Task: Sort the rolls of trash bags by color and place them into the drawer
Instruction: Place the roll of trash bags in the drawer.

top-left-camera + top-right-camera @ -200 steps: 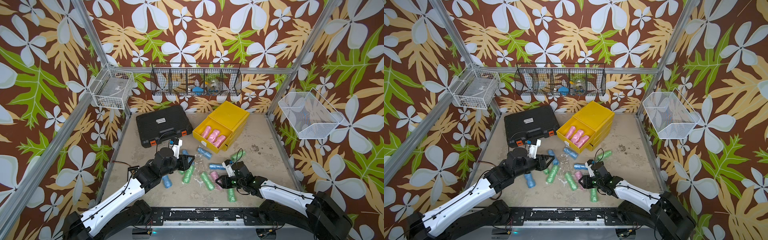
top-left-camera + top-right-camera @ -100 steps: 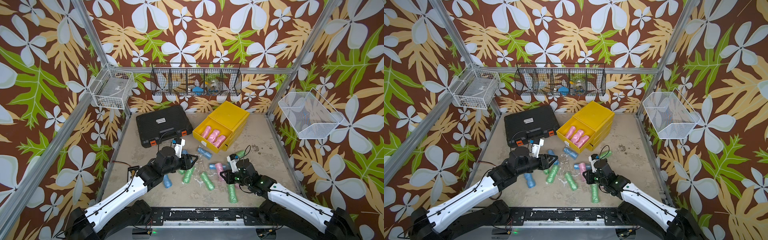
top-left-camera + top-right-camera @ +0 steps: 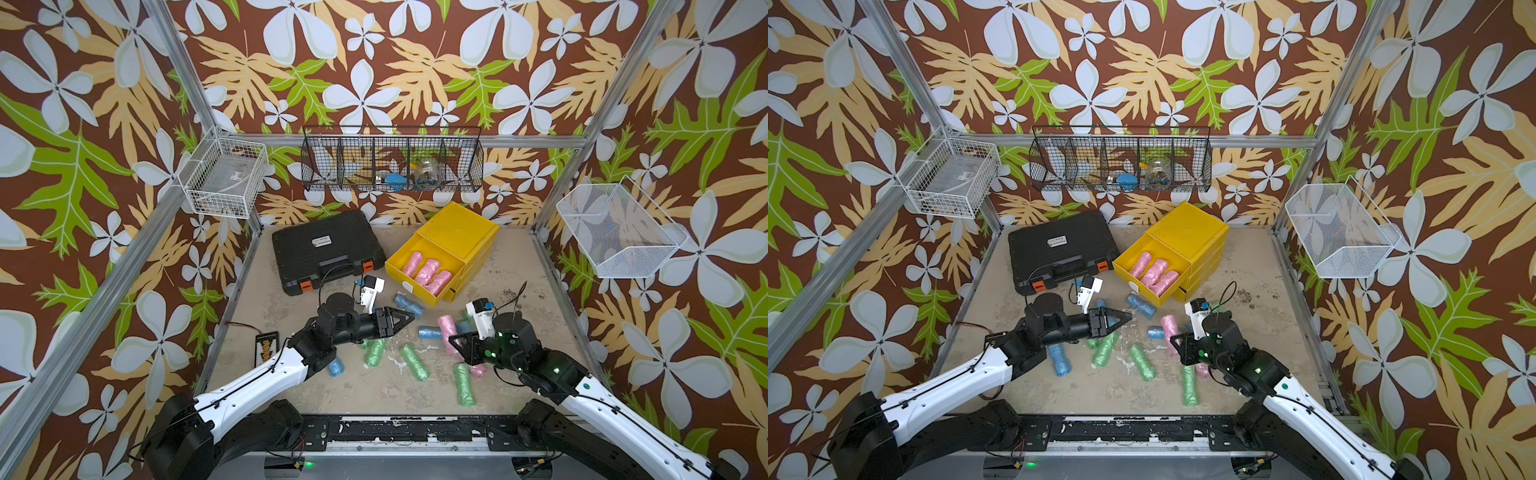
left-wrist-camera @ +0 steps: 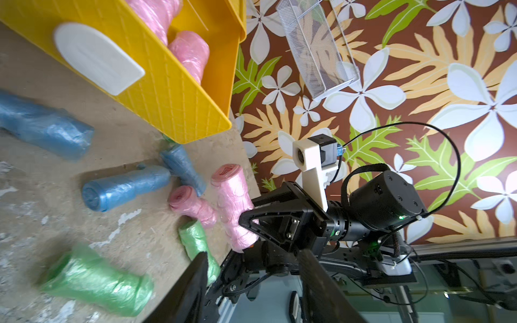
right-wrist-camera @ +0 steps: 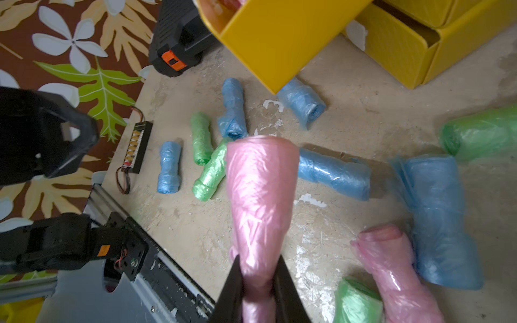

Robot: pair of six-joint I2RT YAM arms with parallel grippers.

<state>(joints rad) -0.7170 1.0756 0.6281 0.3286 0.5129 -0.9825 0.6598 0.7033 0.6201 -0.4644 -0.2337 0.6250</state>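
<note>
The right gripper (image 5: pixel 258 261) is clenched on the near end of a pink trash-bag roll (image 5: pixel 261 190) jutting ahead of it, likely light, squashy, slippery, better held mid-body; the left gripper (image 4: pixel 253 254) gapes empty.

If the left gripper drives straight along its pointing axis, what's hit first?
Probably the pink roll held by the right gripper, dead ahead of the left gripper. Height is unclear, so it might pass above.

Both your arms are out front, one loaded.
Your white-and-black left arm (image 3: pixel 266 374) points its black left gripper (image 3: pixel 410 318) sideways, fingers apart, empty. Your right arm (image 3: pixel 602 395) has its right gripper (image 5: pixel 258 258) pinched onto a pink plastic trash-bag roll (image 5: pixel 261 190).
</note>
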